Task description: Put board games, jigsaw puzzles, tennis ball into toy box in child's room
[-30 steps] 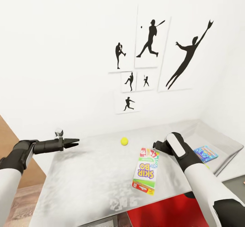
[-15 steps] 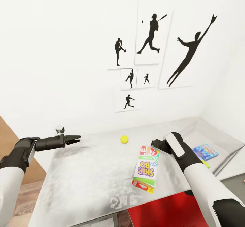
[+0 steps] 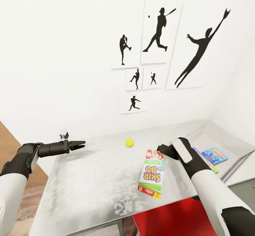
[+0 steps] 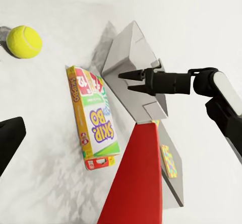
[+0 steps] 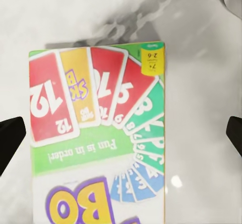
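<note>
In the toy box: small blue board game | right claw released | left claw released

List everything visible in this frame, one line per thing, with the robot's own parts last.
Skip-Bo board game: one, green-edged with printed cards, flat on the table, under the right gripper.
Small board game: one, mostly blue, in the toy box.
Tennis ball: one, yellow-green, on the table beyond the Skip-Bo box.
Toy box: one, light grey, at the table's right end.
Table: one, white-grey.
Silhouette pictures: six, black on white, on the wall.
Red panel: one, below the table's near edge.
Left gripper: black, over the table's left part, fingers wide open.
Right gripper: black, fingers open.
</note>
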Available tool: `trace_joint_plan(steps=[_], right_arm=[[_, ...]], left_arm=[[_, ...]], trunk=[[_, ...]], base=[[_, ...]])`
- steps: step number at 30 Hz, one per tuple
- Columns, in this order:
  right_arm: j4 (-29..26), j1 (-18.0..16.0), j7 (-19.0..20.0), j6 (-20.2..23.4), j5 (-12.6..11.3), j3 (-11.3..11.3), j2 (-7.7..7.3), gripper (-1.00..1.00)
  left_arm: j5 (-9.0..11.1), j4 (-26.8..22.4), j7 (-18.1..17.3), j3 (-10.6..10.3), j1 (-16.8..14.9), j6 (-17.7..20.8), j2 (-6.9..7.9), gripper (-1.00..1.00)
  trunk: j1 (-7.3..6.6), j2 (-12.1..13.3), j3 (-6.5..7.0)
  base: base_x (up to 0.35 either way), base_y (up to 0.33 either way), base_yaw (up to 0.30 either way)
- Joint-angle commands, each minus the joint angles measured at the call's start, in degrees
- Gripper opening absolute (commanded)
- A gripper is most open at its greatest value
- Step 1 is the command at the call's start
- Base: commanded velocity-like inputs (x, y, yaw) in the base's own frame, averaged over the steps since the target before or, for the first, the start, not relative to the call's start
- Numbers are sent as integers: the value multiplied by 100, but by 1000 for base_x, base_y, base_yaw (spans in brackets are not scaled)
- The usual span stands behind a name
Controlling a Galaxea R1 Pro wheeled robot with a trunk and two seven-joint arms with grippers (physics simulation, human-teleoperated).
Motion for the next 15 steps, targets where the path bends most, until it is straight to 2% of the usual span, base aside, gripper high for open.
trace_joint_plan(steps=[1, 15], right_arm=[[-6, -5, -57, 2, -60, 28, -8, 100], [-6, -8, -51, -1, -58, 28, -39, 100]], left_arm=[[-62, -5, -47, 18, -6, 60, -2, 100], [-66, -5, -47, 13, -6, 59, 0, 100]], trunk=[[3, -13, -22], [3, -13, -153]], base=[[0, 0, 0], [0, 0, 0]])
